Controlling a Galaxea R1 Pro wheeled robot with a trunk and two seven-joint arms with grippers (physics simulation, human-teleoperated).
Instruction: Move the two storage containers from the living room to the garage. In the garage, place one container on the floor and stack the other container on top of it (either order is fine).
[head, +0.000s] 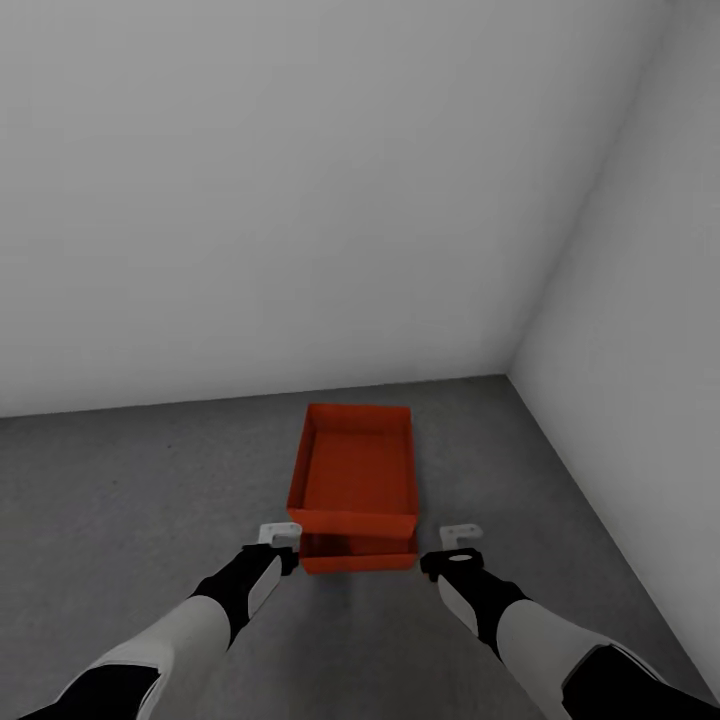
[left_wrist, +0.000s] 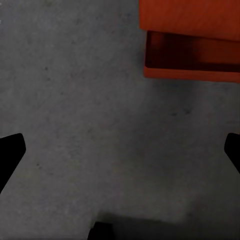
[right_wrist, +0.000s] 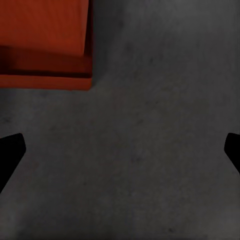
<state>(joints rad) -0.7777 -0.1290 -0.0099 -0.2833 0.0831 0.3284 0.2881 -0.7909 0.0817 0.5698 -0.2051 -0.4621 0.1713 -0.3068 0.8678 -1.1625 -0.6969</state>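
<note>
Head view first: two orange-red storage containers sit stacked on the dark grey floor (head: 150, 500) of the garage, near the corner where two pale grey walls (head: 300, 200) meet. The upper container (head: 357, 470) rests on the lower container (head: 358, 553), shifted toward the far wall, so the near end of the lower one shows as a darker strip below it. The left gripper (head: 281, 533) hangs just beside the near left corner of the stack, and the right gripper (head: 461, 535) hangs off the near right corner, a little farther from it. Neither appears to touch the containers.

Left wrist view: the left gripper (left_wrist: 120, 150) stands wide apart, its dark fingertips (left_wrist: 11, 150) at the picture's two sides with bare floor (left_wrist: 90, 110) between them and nothing held. A corner of the stack lies beyond, the upper container (left_wrist: 190, 17) over the open lower one (left_wrist: 192, 57).

Right wrist view: the right gripper (right_wrist: 120, 150) is likewise spread wide over bare floor (right_wrist: 160, 100), its fingertips (right_wrist: 10, 150) empty. The upper container (right_wrist: 42, 25) and the lower one's end (right_wrist: 45, 70) sit beyond.
</note>
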